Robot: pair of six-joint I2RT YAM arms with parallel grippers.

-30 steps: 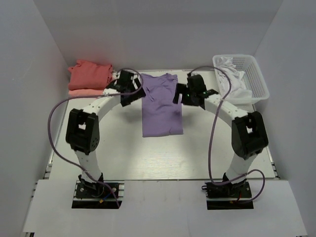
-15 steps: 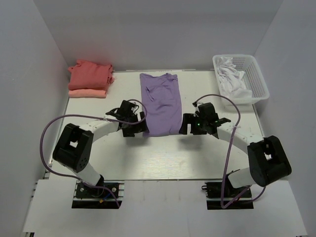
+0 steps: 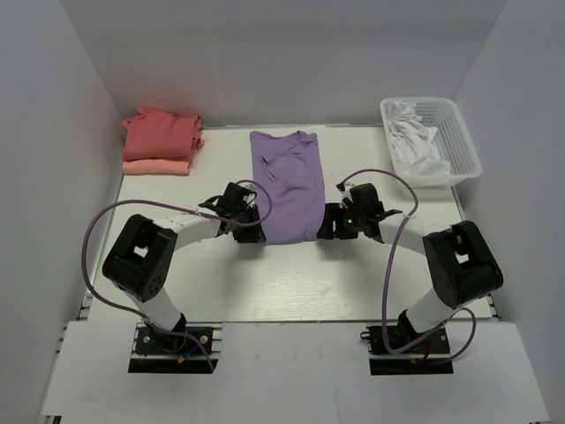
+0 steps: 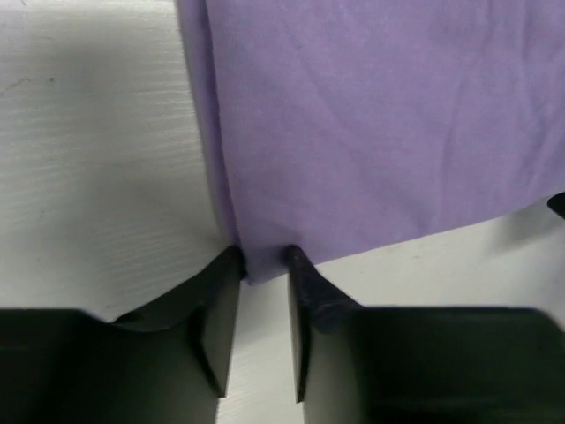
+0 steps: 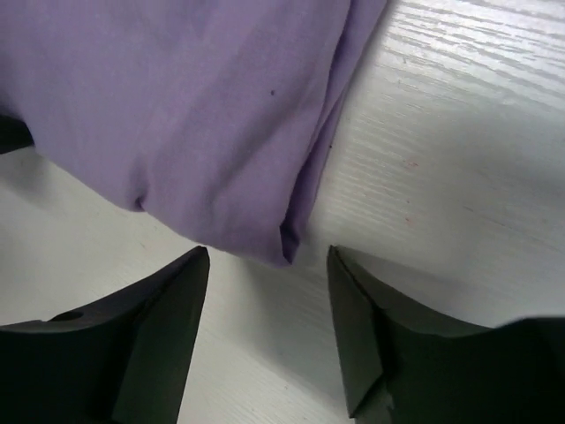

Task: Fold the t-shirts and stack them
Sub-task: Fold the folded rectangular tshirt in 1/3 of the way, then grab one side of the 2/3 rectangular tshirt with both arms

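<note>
Now for the near corners of the lavender t-shirt (image 3: 287,181), flat on the surface (image 3: 291,274).
At one corner the left fingers (image 4: 216,309) stand narrow, at the other the right fingers (image 5: 168,318) stand wide; both should pinch every layer before lifting evenly.

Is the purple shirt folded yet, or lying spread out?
Partly folded: the purple shirt lies as a narrow strip with no sleeves sticking out, and both wrist views show doubled layers at its near corners.
</note>
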